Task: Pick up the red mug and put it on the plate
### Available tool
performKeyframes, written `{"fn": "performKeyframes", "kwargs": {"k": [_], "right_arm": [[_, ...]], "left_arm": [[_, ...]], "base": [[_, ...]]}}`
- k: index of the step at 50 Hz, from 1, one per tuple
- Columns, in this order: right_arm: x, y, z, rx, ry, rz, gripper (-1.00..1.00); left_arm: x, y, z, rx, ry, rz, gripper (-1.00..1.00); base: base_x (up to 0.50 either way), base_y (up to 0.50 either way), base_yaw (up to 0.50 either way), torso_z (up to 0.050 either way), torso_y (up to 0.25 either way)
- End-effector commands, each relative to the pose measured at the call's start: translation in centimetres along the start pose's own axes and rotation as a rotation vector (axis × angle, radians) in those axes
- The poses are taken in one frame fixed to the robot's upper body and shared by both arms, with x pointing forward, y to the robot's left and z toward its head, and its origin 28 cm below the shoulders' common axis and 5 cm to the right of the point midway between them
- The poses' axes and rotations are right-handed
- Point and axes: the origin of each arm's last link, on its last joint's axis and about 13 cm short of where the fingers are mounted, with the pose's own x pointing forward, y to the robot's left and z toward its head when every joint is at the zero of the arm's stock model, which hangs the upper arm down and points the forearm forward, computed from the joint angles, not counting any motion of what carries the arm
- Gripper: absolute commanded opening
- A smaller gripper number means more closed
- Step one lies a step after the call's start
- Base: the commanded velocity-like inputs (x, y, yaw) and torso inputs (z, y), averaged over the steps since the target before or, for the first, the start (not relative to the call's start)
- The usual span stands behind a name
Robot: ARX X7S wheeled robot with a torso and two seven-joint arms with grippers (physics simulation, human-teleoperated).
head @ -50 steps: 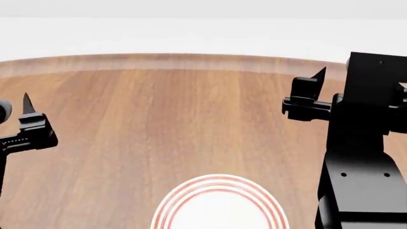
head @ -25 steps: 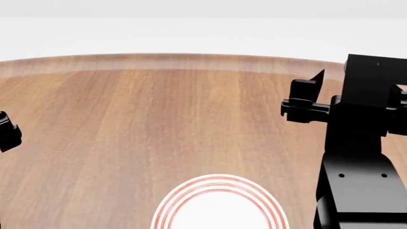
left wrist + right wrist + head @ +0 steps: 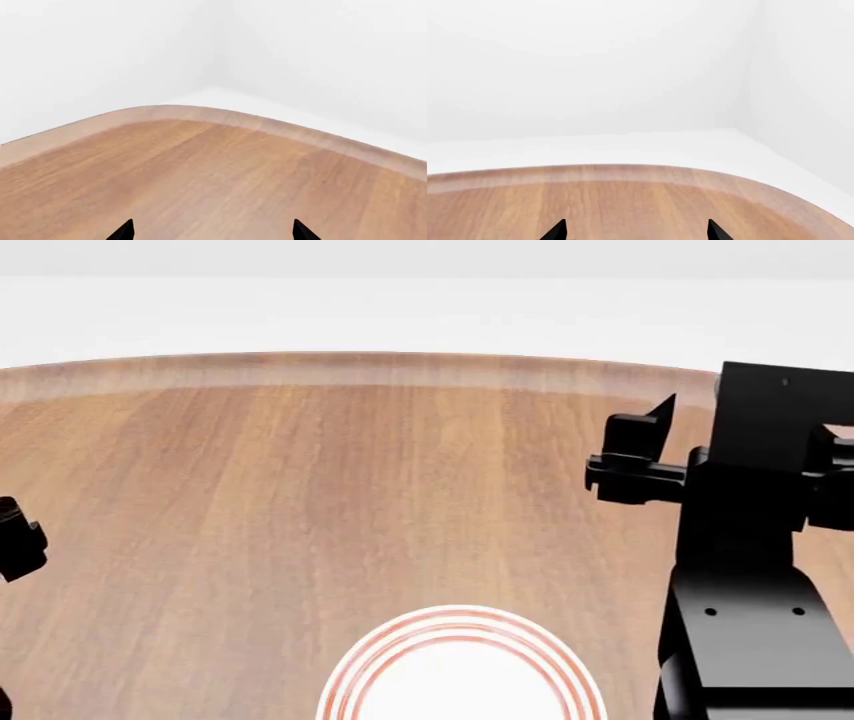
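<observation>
The red mug is not in any view. The plate [image 3: 390,645], white with red rings, lies at the near middle of the wooden table and is cut off by the bottom of the head view. My left gripper [image 3: 212,233] is open and empty over bare wood; in the head view only a bit of it [image 3: 16,538] shows at the left edge. My right gripper [image 3: 650,445] hovers above the table's right side, far right of the plate. In the right wrist view [image 3: 636,233] its jaws stand wide apart with nothing between them.
The wooden table [image 3: 334,490] has a straight far edge [image 3: 400,365] with rounded corners, with white floor and walls beyond. My right arm's black links [image 3: 747,620] fill the right side of the head view. No other objects show.
My left gripper has drawn back to the left and is now almost out of the head view. My right gripper has shifted slightly left. The plate has not moved.
</observation>
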Motion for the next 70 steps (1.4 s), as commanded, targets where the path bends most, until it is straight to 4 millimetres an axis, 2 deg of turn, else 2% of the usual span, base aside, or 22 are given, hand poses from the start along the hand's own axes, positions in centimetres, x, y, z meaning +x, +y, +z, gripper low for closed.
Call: {"fn": "performKeyframes", "kwargs": {"k": [1,24,36,55,70], "right_arm": [[0.0,0.1,-0.2,-0.001,0.005,0.002,1.0],[0.2,0.2,-0.6,0.0,0.014,0.006,1.0],[0.3,0.3,-0.8,-0.002,0.02,0.005,1.0],[0.3,0.3,-1.1,0.0,0.029,0.007,1.0],[0.3,0.5,-1.3,-0.002,0.035,0.01,1.0]], "left_arm": [[0.4,-0.2,-1.0,0.035,0.065,-0.007,1.0],[1.2,-0.4,-2.8,0.083,0.161,-0.037,1.0],[1.7,-0.2,-3.4,0.072,0.207,0.091,1.0],[2.2,-0.2,-4.5,0.06,0.273,0.065,1.0],[3.4,-0.2,-6.3,0.059,0.381,0.07,1.0]], "base": [[0.0,0.0,0.0,0.0,0.0],[0.0,0.0,0.0,0.0,0.0],[0.0,0.0,0.0,0.0,0.0],[0.0,0.0,0.0,0.0,0.0],[0.0,0.0,0.0,0.0,0.0]]}}
